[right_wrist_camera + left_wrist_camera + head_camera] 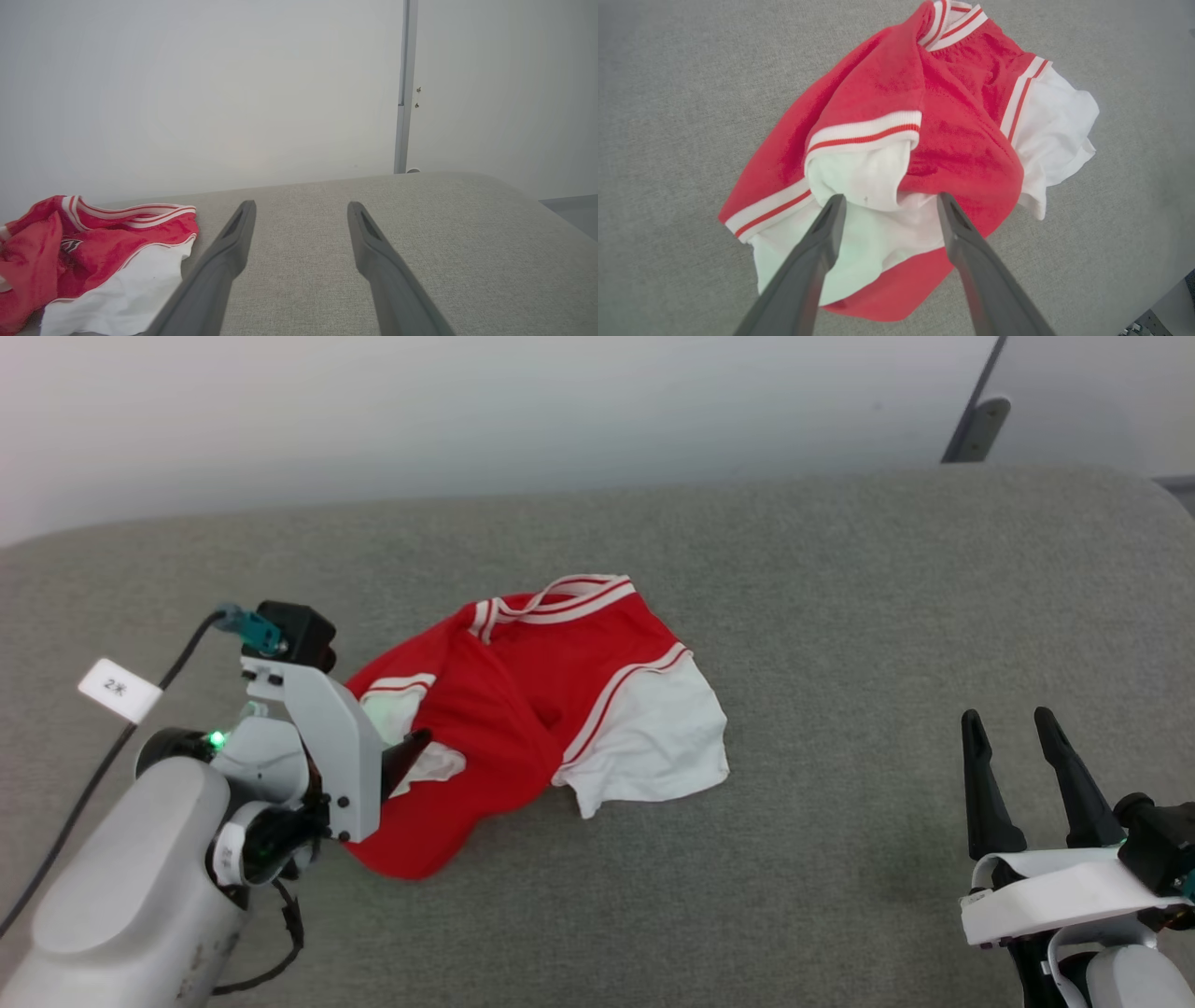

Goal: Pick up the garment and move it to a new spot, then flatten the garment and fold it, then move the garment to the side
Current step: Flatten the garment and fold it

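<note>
1. The left end effector (892, 198) is released. Its two dark fingers are spread wide over a white sleeve at the near edge of the garment (962, 140), gripping nothing. Whether the tips touch the cloth is unclear.
2. The garment lies crumpled on the grey fabric-covered desk (840, 616), left of centre in the head view. Its striped collar is on the far side and its other white sleeve spreads to the right.
3. The right end effector (1007, 719) is also released and empty, over bare desk well apart from the garment.
4. A black cable (93, 775) with a white tag (119, 689) runs beside the left arm.
</note>
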Controlling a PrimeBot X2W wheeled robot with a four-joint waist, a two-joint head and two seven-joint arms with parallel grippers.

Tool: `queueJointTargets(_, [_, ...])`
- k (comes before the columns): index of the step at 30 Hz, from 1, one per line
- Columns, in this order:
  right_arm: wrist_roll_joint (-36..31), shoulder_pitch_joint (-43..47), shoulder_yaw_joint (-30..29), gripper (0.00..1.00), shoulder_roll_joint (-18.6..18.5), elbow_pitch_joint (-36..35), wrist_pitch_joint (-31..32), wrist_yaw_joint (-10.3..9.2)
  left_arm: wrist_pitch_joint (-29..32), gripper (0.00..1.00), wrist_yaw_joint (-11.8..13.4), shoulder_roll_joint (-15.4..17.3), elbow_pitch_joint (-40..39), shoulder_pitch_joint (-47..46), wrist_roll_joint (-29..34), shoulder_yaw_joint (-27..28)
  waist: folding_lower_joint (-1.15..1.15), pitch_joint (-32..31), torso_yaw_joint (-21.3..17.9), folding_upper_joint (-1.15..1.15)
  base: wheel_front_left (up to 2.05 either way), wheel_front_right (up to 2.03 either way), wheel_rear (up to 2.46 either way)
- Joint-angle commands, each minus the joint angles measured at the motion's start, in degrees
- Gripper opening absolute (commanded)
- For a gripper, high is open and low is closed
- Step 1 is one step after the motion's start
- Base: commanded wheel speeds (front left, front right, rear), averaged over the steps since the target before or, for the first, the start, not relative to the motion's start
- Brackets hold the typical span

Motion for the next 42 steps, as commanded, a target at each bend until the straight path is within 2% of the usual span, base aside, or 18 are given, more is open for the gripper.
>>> queueJointTargets(1, [-0.5,-0.4,0.1,1.00,0.2,0.1,-0.3,-0.08,0.4,1.00,0.3,-0.3,0.9,-0.6,-0.2,-0.2,0.00,1.3,-1.2,0.00,0.00,0.00,0.00])
queueJointTargets(12, [-0.9,-1.5,-0.4,1.00,1.1,-0.7,-0.3,-0.08,-1.5,1.00,0.2,-1.4,8.7,-3.3,1.6,-1.0,0.00,2.9,-2.1,0.00,0.00,0.00,0.00])
queueJointTargets(13, [-0.9,-1.5,-0.5,1.00,1.2,-0.6,-0.3,-0.08,-1.8,0.54,0.1,-1.7,9.4,-3.5,1.4,-0.9,0.00,2.9,-2.1,0.00,0.00,0.00,0.00])
queueJointTargets(14, [-1.0,-1.3,-0.5,1.00,1.2,-0.6,-0.3,-0.08,-2.0,0.24,-0.1,-1.9,10.0,-3.7,1.0,-0.8,0.00,2.9,-2.1,0.00,0.00,0.00,0.00])
queueJointTargets(15, [-1.0,-1.2,-0.6,1.00,1.2,-0.6,-0.3,-0.08,-2.2,0.00,-0.2,-2.0,10.5,-3.9,1.0,-0.7,0.00,2.9,-2.1,0.00,0.00,0.00,0.00])
queueJointTargets(21, [-1.2,-0.5,-1.1,1.00,1.0,-0.6,-0.3,-0.08,-1.9,0.00,-0.3,-2.6,12.1,-5.0,0.7,-1.0,0.00,2.4,-1.5,0.00,0.00,0.00,0.00])
queueJointTargets(28, [-1.3,-0.1,-1.3,1.00,0.7,-0.8,-0.3,-0.08,-0.6,0.00,-0.6,-1.0,10.8,-5.3,0.5,-1.0,0.00,1.8,-0.5,0.00,0.00,0.00,0.00])
queueJointTargets(42, [-1.4,0.7,-1.7,1.00,0.7,-1.2,-0.3,-0.08,3.9,0.00,5.0,6.4,-0.7,0.5,-2.1,2.6,0.00,1.4,1.4,0.00,0.00,0.00,0.00])
